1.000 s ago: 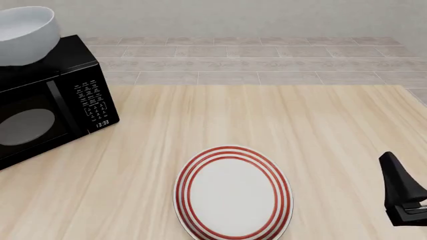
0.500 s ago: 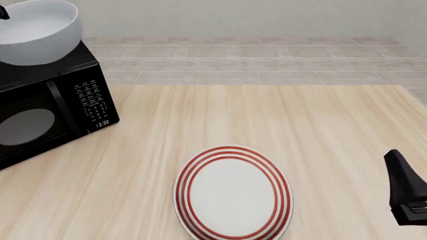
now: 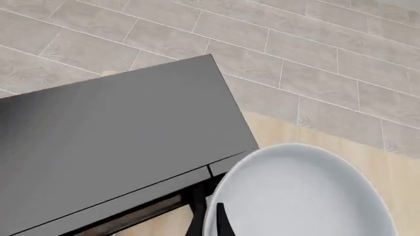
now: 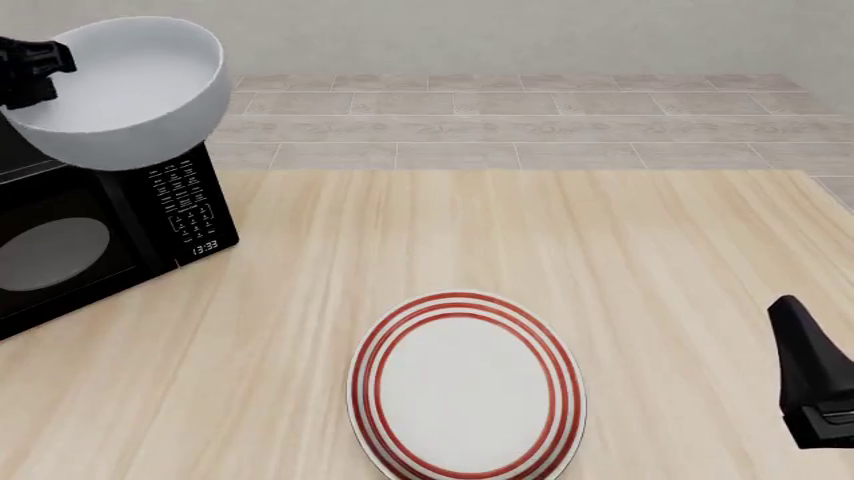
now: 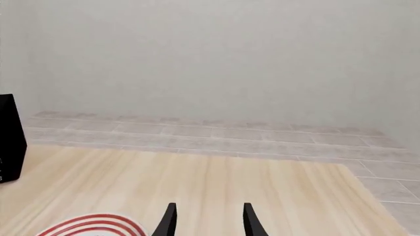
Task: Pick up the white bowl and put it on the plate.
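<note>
The white bowl (image 4: 123, 92) hangs in the air at the far left, above the front right corner of the microwave, tilted slightly. My left gripper (image 4: 32, 70) is shut on its left rim; in the left wrist view the bowl (image 3: 302, 196) shows with one dark finger (image 3: 221, 223) inside the rim. The red-ringed plate (image 4: 465, 385) lies flat on the wooden table near the front centre. My right gripper (image 5: 208, 221) is open and holds nothing, hovering low at the table's right side, with the plate's rim (image 5: 92, 223) off to one side of it.
A black microwave (image 4: 94, 235) stands at the left of the table, its flat top (image 3: 111, 147) just under the bowl. The right arm (image 4: 811, 385) sits at the front right edge. Tiled floor and a pale wall lie beyond the table's far edge.
The left gripper has carried the bowl to the right and a little lower, from over the microwave's top to past its front corner. The right arm has barely moved.
</note>
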You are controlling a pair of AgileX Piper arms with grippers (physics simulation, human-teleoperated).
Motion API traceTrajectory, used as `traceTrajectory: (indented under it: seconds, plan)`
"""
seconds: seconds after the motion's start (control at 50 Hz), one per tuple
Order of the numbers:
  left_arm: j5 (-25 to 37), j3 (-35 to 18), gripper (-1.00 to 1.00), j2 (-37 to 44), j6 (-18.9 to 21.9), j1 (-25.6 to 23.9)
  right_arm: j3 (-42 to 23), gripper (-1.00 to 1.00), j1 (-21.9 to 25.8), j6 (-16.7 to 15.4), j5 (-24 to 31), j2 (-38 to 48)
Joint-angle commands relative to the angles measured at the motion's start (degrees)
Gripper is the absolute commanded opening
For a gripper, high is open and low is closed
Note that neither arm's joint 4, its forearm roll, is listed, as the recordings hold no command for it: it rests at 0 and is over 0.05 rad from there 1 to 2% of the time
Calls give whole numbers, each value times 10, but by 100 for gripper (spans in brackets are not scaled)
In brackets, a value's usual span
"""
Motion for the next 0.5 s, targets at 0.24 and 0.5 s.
traceTrajectory:
  seconds: [0.24,0.5]
  plan:
    - [-33,111,-100,-98,22,-85,-1,100,3,-4,6,-4]
    - [-49,171,-100,-149,40,-124,-3,100,1,-2,30,-28]
